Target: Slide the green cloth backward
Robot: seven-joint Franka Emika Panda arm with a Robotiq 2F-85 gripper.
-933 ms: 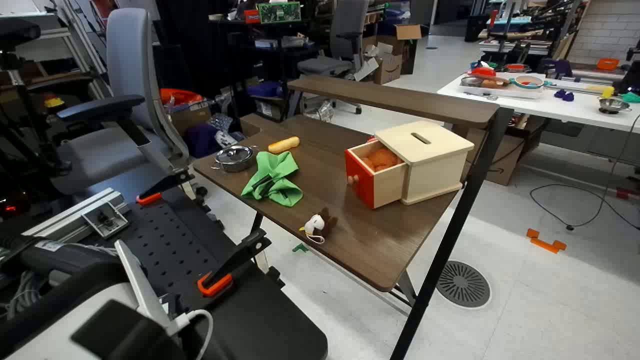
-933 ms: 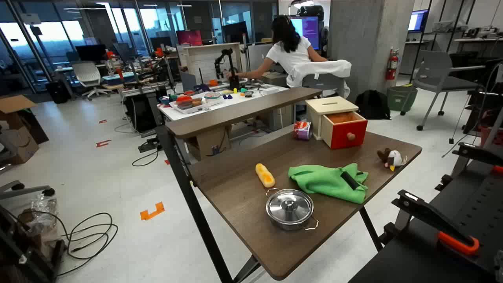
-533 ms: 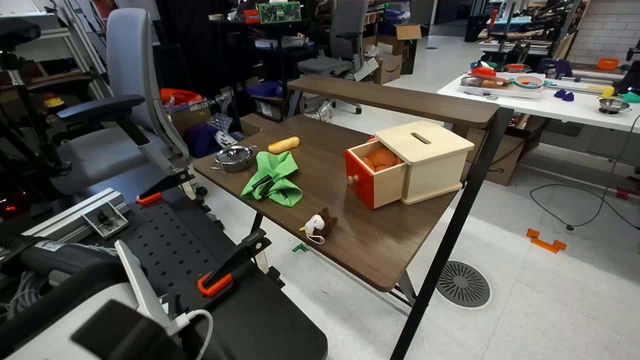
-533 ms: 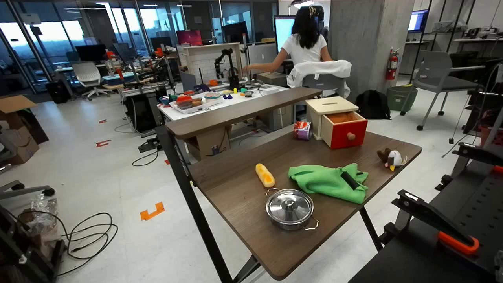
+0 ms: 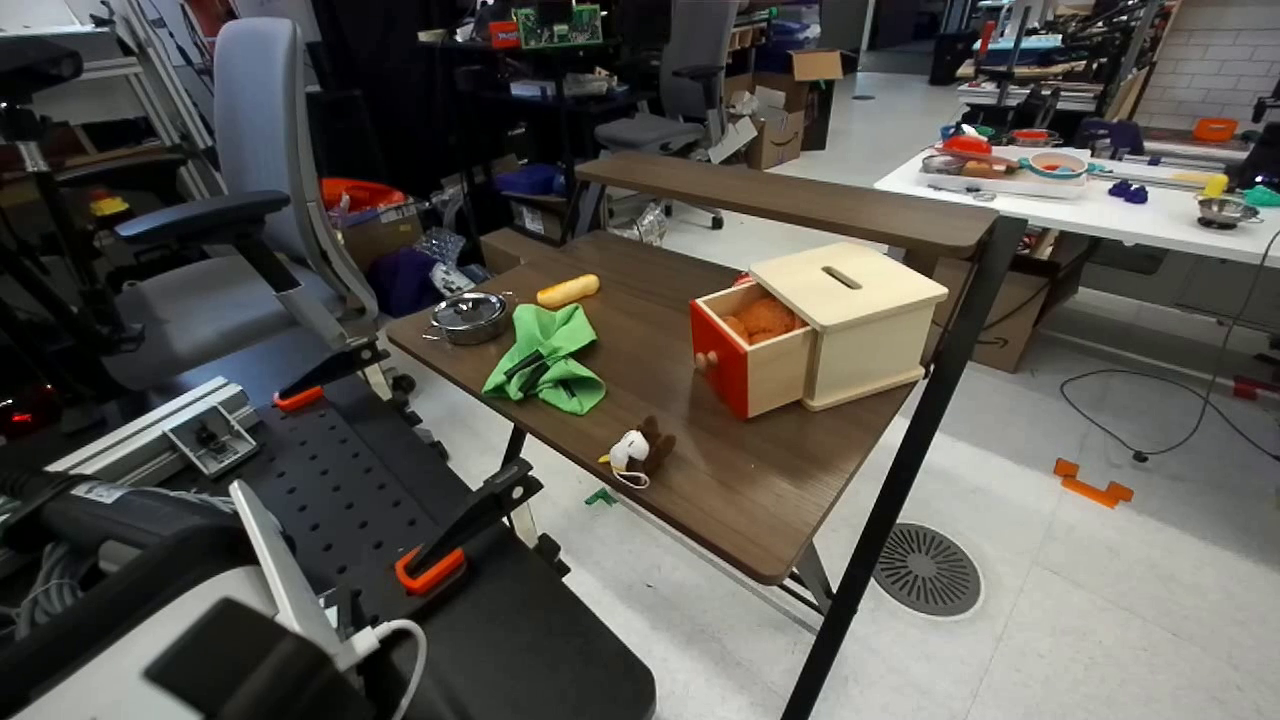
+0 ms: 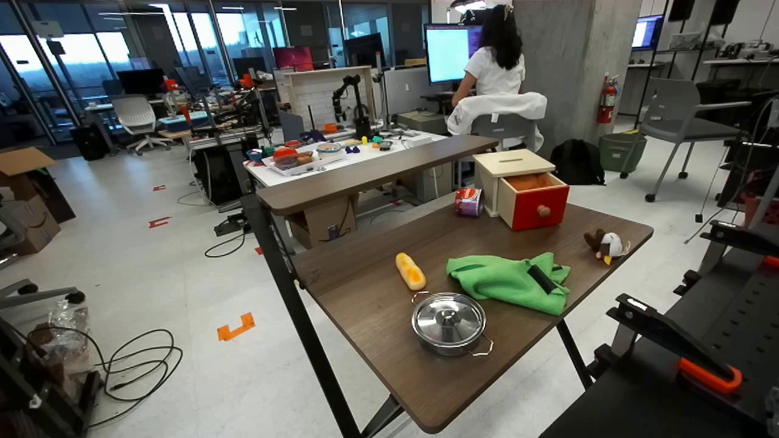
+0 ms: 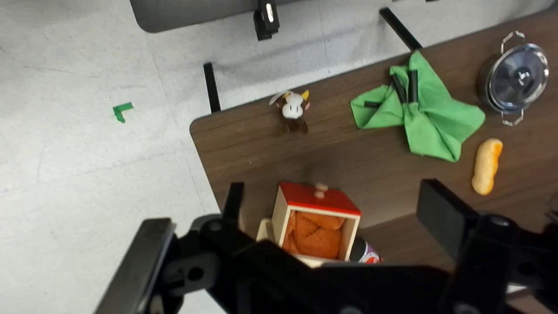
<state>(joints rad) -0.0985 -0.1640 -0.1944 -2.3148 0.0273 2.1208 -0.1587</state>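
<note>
The green cloth lies crumpled on the brown table, near its edge on the side of the black bench. In an exterior view the cloth shows a black strip on top, beside the lidded pot. The wrist view shows the cloth at upper right, with several black strips on it. My gripper is open, its fingers wide apart with nothing between the tips. It hangs high above the table, with the wooden box below it in the wrist view and the cloth well off to one side. The gripper's fingertips show in only one of the exterior views, at the top edge.
A metal pot and a yellow bread roll lie beside the cloth. A plush toy sits near the table edge. The wooden box has its red drawer pulled out. A can stands by it. A raised shelf spans the back.
Nothing on the table has moved. In the background, the seated person has drawn an arm back and turned toward the monitor.
</note>
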